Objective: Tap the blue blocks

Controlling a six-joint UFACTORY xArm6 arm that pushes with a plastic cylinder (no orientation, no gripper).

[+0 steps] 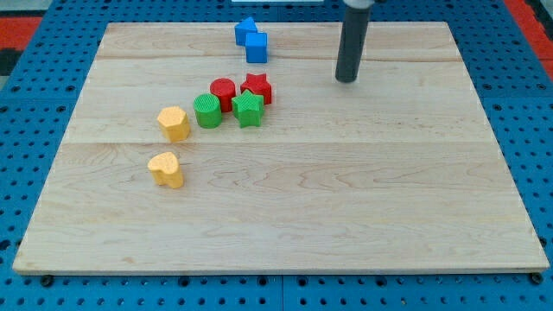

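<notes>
Two blue blocks touch each other near the view's top: a blue cube (257, 47) and behind it a blue block (245, 29) of unclear shape. My tip (346, 80) rests on the wooden board (346, 190) at the upper right of centre, well to the right of the blue blocks and apart from them. It touches no block.
A red cylinder (223, 92), a red star (257, 87), a green cylinder (207, 111) and a green star (248, 108) cluster below the blue blocks. A yellow hexagon block (174, 123) and a yellow heart-like block (166, 169) lie to the left.
</notes>
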